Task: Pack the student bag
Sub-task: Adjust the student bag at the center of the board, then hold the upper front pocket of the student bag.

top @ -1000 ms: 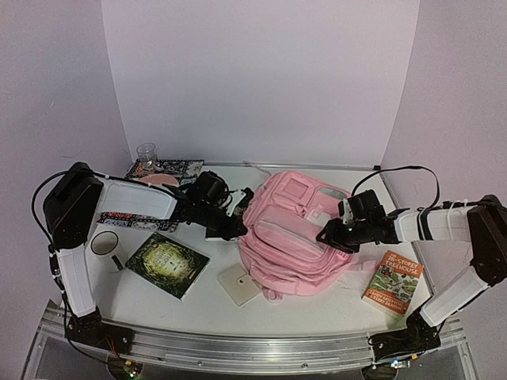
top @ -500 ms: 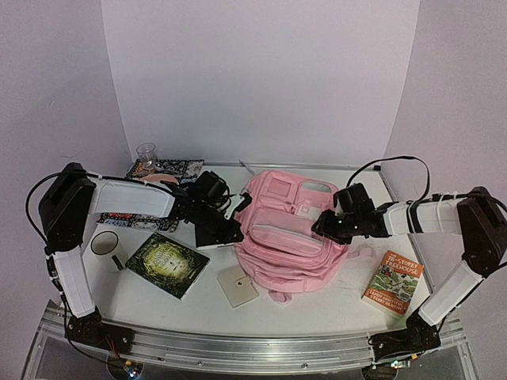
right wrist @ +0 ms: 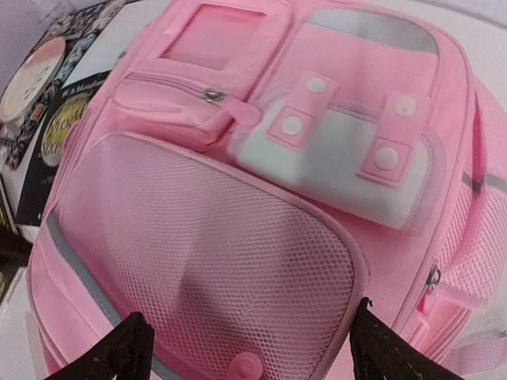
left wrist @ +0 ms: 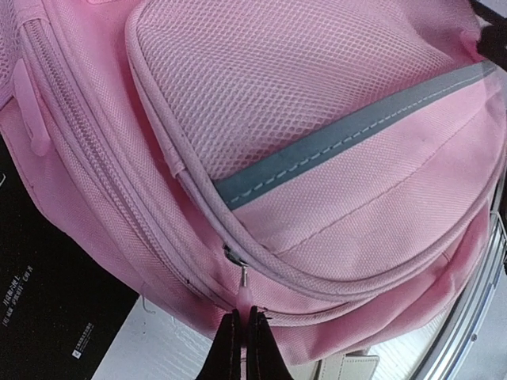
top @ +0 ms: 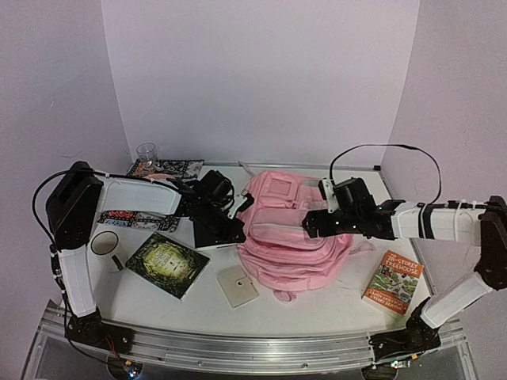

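The student bag [top: 290, 237], a soft pale-pink backpack, lies front up in the middle of the table. My left gripper [top: 236, 231] is at its left side. In the left wrist view it [left wrist: 244, 323] is shut on a pink zipper pull [left wrist: 244, 294] of the main zip. My right gripper [top: 310, 224] hovers over the bag's front. In the right wrist view it [right wrist: 249, 350] stands wide open, its fingertips [right wrist: 120, 350] spread on either side of the mesh pocket [right wrist: 214, 261], with nothing held between them.
A green book [top: 168, 264] and a cream card [top: 238, 285] lie in front of the bag. An orange book [top: 394, 282] is at the right. A black notebook [top: 207, 234], a white cup [top: 104, 242], a glass [top: 146, 152] and a patterned cloth [top: 166, 168] crowd the left.
My right gripper has opened wide and moved left and up over the bag's front. The bag has shifted slightly on the table. The left gripper stays shut on the zipper pull.
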### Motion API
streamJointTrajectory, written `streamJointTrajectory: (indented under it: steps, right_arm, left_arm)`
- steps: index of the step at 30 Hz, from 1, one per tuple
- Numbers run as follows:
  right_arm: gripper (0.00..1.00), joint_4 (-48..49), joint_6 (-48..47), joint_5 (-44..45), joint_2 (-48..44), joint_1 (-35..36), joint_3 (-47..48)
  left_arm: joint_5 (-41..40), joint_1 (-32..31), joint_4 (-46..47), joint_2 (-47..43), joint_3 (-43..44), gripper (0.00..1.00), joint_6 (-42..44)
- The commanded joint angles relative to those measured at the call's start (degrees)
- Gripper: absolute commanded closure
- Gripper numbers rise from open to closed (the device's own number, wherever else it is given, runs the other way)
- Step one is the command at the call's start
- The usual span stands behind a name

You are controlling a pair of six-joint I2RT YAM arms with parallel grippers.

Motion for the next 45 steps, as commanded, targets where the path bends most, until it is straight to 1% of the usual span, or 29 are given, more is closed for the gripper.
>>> streamJointTrajectory:
  steps: [1,3,5,8,13,14,17,19,21,24,29,34,37,38,39,41,45]
  right_arm:
    - [0.11,-0.77,-16.89,1.83,-2.06,7.93,1.84]
    - [0.08,-1.02,-20.39,3.68,-0.73,9.94,2.22]
    - [0.06,-1.64,-21.88,8.4,0.46,11.08,2.94]
    - [0.02,-2.21,-25.26,9.88,0.9,11.86,3.8]
    - [0.02,-3.12,-25.87,19.29,-1.77,12.38,3.99]
    - [0.02,-3.29,-26.47,18.08,-3.14,12.47,3.95]
    - [0.02,-1.99,-28.9,9.12,-5.01,13.67,3.57]
    - [0.02,-1.73,-30.56,6.2,-3.27,15.02,4.33]
    - [0.04,-2.54,-32.36,5.6,-0.18,16.32,6.04]
    - [0.1,-2.36,-33.81,4.81,4.91,17.37,7.78]
    - [0.2,-0.65,-36.0,5.77,9.82,17.84,9.34]
    - [0.3,0.32,-36.98,9.98,15.11,17.95,10.58]
    - [0.39,2.62,-36.21,13.77,16.7,17.88,10.59]
    - [0.44,3.3,-35.68,15.11,17.32,17.8,10.83]
    - [0.47,3.73,-35.26,16.17,17.84,17.72,11.23]
    - [0.52,4.07,-34.4,18.08,19.23,17.68,12.77]
    - [0.61,4.45,-32.75,18.77,22.69,17.56,17.07]
  left_arm:
    - [1.45,-1.02,2.72,-0.99,2.25,1.0,0.14]
    - [1.33,-0.94,2.7,-1.18,2.09,1.0,0.18]
    - [1.26,-0.94,2.72,-1.41,2.0,1.0,0.13]
    - [0.69,-0.79,2.74,-1.71,2.04,1.0,0.11]
    - [0.56,0.3,2.83,-2.26,2.73,1.0,0.01]
    - [0.5,0.5,2.83,-2.4,2.79,1.0,0.05]
    - [0.64,0.85,2.96,-2.63,2.69,1.0,0.24]
    - [1.17,0.91,2.94,-2.64,2.71,1.0,0.43]
    - [1.65,0.91,3.03,-2.65,2.77,1.0,0.44]
    - [2.32,0.89,3.05,-3.07,2.39,1.0,0.36]
    - [2.74,0.9,3.16,-3.78,1.93,1.0,0.15]
    - [3.36,0.79,3.33,-3.96,2.0,1.0,-0.08]
    - [3.52,0.78,3.36,-4.31,1.4,1.0,-0.08]
    - [3.7,0.8,3.38,-4.54,1.07,1.0,-0.09]
    - [3.9,0.78,3.38,-4.81,0.71,1.0,-0.13]
    - [4.17,0.51,3.39,-5.49,-0.11,1.0,-0.22]
    - [4.08,-1.07,3.64,-7.11,-1.57,1.0,-0.85]
